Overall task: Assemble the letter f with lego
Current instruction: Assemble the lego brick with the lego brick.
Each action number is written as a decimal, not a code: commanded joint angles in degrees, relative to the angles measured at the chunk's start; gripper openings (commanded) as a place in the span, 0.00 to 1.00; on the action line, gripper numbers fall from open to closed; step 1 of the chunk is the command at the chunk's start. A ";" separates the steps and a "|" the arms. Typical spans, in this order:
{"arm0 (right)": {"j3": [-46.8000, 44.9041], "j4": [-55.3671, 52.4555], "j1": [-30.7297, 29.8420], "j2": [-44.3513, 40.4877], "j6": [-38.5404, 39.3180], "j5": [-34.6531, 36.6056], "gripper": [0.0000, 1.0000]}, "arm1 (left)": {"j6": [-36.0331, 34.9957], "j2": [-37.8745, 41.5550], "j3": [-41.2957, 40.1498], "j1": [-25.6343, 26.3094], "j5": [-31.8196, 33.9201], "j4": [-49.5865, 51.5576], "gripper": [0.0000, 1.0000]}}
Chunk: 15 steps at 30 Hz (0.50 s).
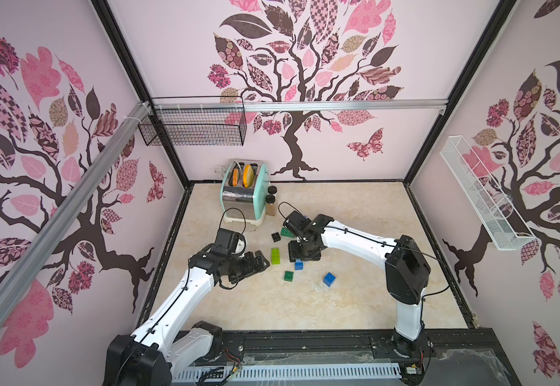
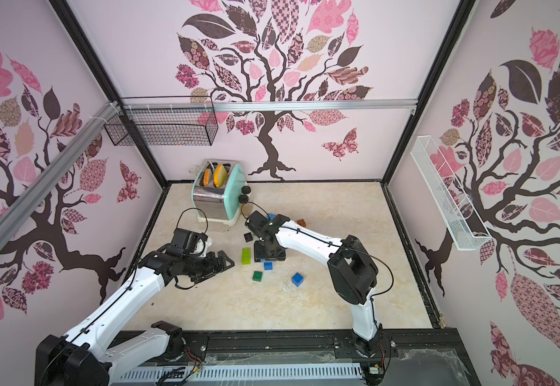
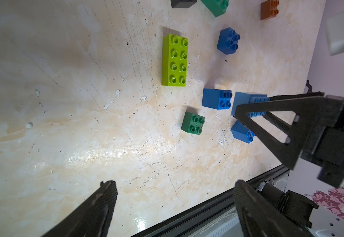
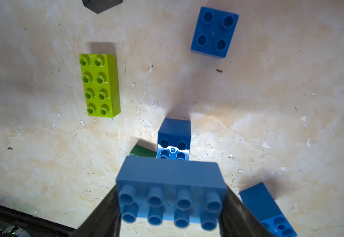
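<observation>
Robot lab booth staged as a kitchen: tree-print wall panels (image 1: 355,140), aluminium framing (image 1: 322,105), toaster (image 1: 245,192) at frame centre.

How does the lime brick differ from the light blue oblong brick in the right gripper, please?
The lime brick lies free on the table, untouched, while the light blue brick is gripped at its short ends by the right gripper. The lime brick is bright yellow-green; the light blue brick is a muted blue. Both are oblong, with eight studs in two rows of four.
</observation>
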<state>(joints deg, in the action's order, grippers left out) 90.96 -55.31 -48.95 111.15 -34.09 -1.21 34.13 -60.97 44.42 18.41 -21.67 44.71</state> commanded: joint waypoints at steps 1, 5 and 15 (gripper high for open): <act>0.39 0.64 -0.36 1.27 -0.52 1.11 0.59 | -0.33 -0.64 -0.64 0.13 0.23 -1.58 0.93; 0.32 0.51 -0.36 1.94 -0.28 1.30 0.59 | -0.46 -0.55 -0.92 0.05 0.07 -1.99 0.93; 0.23 0.82 -0.47 3.56 0.01 0.86 0.59 | -0.53 -1.59 -1.18 -0.48 -0.64 -2.84 0.93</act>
<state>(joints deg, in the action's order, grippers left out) 90.96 -54.76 -49.12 113.19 -34.06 -0.89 34.11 -62.11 43.86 18.24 -21.89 42.81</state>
